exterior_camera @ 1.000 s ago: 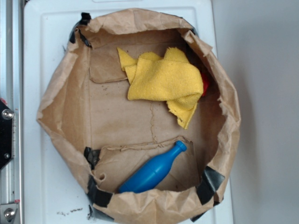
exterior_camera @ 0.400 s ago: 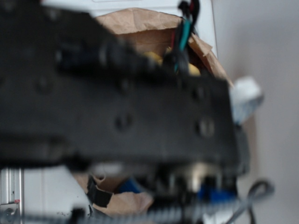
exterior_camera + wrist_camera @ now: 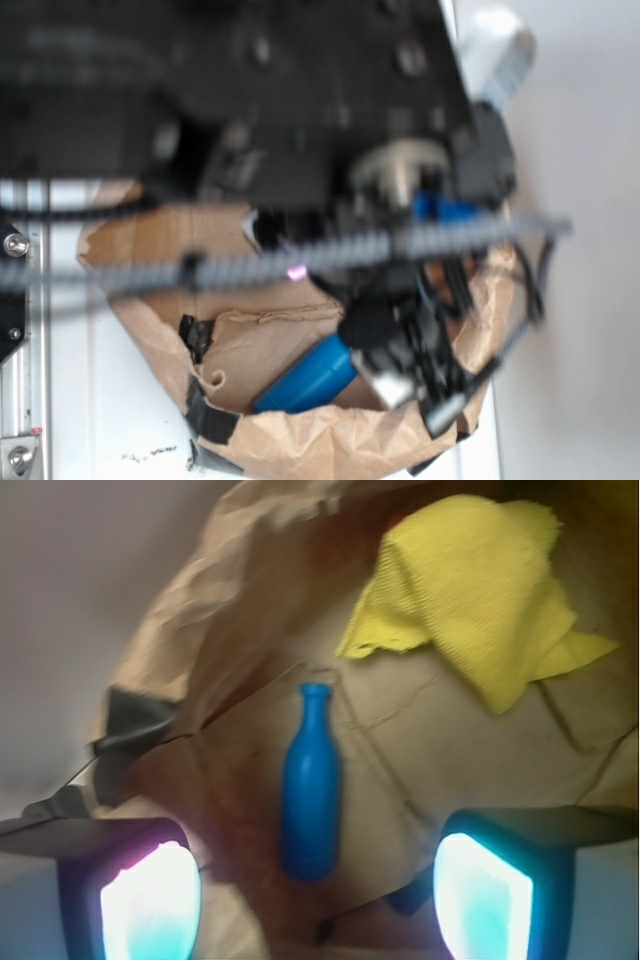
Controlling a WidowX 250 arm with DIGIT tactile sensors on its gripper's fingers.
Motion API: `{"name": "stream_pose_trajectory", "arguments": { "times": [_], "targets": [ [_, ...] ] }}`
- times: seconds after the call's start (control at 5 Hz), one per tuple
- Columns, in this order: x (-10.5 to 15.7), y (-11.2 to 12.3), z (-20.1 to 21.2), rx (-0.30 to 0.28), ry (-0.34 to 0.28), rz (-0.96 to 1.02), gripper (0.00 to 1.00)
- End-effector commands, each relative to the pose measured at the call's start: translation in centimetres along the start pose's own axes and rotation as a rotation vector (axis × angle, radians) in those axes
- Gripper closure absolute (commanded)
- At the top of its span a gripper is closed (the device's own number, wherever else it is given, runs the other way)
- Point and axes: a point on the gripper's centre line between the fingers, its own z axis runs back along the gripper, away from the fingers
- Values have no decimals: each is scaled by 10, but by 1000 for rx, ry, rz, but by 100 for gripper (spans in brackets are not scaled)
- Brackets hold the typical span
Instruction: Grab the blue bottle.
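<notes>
The glossy blue bottle (image 3: pixel 311 798) lies flat, apparently untouched, neck pointing away.

The blurred black arm (image 3: pixel 250 120) hides the blue bottle's (image 3: pixel 305 382) neck inside the paper bag (image 3: pixel 150 300).

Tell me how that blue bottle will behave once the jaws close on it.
The blue bottle looks smooth and glossy, so it may slip. It lies on its side and is round, so a nudge could roll it across the paper bag. It looks like rigid plastic, probably light.

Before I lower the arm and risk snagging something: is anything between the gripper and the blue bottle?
Nothing visible. The blue bottle lies bare on the brown paper, between the open gripper fingers; the yellow cloth lies apart, beyond it.
</notes>
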Motion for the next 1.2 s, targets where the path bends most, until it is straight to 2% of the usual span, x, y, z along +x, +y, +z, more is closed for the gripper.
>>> {"name": "stream_pose_trajectory", "arguments": {
  "times": [0.0,0.2,0.4,0.6,0.8,1.0],
  "targets": [
    [13,2,2,78,-22,-43,0],
    [13,2,2,78,-22,-43,0],
    [-3,17,-12,94,86,-61,0],
    [-24,10,-51,188,46,-87,0],
    [-46,10,-75,211,-34,-129,0],
    [-55,-1,-85,161,-47,-122,0]
  ]
}}
